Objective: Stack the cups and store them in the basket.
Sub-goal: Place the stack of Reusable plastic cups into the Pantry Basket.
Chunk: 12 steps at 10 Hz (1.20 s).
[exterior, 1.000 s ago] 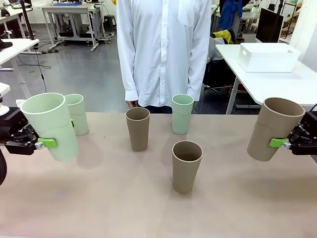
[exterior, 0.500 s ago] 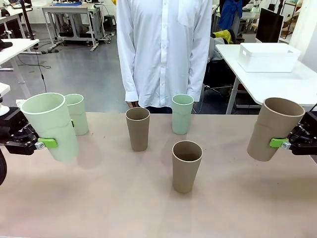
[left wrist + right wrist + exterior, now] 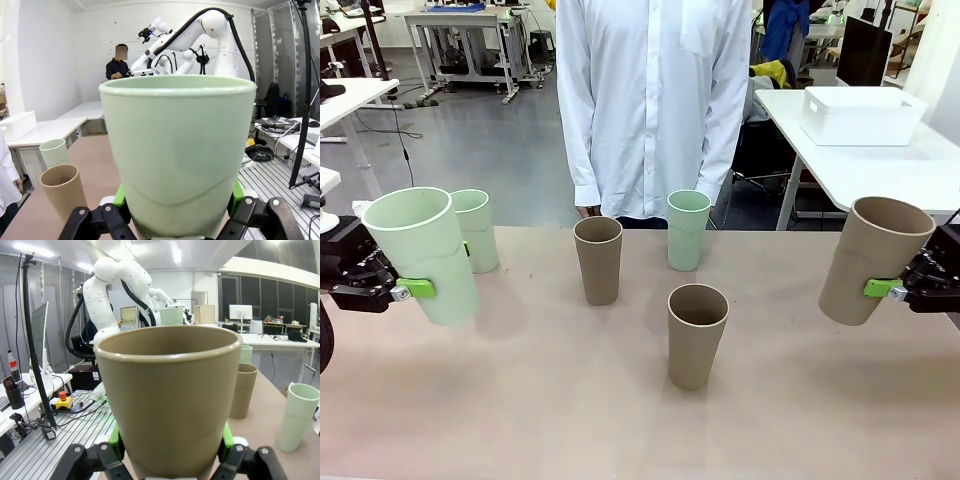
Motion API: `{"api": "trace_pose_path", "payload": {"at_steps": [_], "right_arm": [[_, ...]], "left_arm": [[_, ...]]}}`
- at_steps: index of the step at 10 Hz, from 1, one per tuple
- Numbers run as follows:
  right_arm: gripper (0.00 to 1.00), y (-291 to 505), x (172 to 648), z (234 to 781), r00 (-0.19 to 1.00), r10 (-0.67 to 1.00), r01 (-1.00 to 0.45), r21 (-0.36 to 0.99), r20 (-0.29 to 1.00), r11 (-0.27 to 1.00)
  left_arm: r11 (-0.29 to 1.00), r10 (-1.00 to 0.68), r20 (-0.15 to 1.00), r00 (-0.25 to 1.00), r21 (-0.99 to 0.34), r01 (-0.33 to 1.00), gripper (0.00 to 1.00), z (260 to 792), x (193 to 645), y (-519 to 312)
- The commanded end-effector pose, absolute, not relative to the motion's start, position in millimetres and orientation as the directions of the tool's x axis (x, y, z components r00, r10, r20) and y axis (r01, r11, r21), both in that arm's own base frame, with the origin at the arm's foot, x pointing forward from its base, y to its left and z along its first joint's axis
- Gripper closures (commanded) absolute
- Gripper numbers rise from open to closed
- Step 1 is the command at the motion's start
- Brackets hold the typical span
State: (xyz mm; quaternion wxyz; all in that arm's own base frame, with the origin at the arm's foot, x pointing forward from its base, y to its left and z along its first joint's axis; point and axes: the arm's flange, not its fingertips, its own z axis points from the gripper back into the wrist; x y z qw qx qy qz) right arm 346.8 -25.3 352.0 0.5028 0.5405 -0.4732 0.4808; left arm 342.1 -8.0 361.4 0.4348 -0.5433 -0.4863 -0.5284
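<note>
My left gripper [image 3: 405, 290] is shut on a pale mint cup [image 3: 420, 255], held tilted above the table's left side; the cup [image 3: 177, 155] sits between the green pads [image 3: 119, 197]. My right gripper [image 3: 885, 288] is shut on a tan cup [image 3: 875, 260], tilted above the right edge, also seen close up as the cup [image 3: 167, 400]. Standing upright on the table are a mint cup [image 3: 475, 230], a tan cup [image 3: 598, 260], a mint cup [image 3: 688, 230] and a nearer tan cup [image 3: 697, 335]. The white basket [image 3: 860, 115] rests on a separate white table at far right.
A person in a white shirt [image 3: 650, 100] stands at the far edge of the brown table [image 3: 570, 420], a hand behind the middle tan cup. The table in front of the nearer tan cup is bare. Other tables and equipment stand farther back.
</note>
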Motion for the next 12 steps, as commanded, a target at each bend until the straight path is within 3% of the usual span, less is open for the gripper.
{"api": "trace_pose_path", "payload": {"at_steps": [1, 12], "right_arm": [[0.15, -25.7, 347.6, 353.9, 0.082, -0.024, -0.996, 0.081, 0.996, -0.039], [0.15, -25.7, 347.6, 353.9, 0.082, -0.024, -0.996, 0.081, 0.996, -0.039]], "left_arm": [[-0.154, 0.070, 0.997, -0.029, 0.040, 0.987, 0.15, 362.5, 341.7, -9.8], [-0.154, 0.070, 0.997, -0.029, 0.040, 0.987, 0.15, 362.5, 341.7, -9.8]]}}
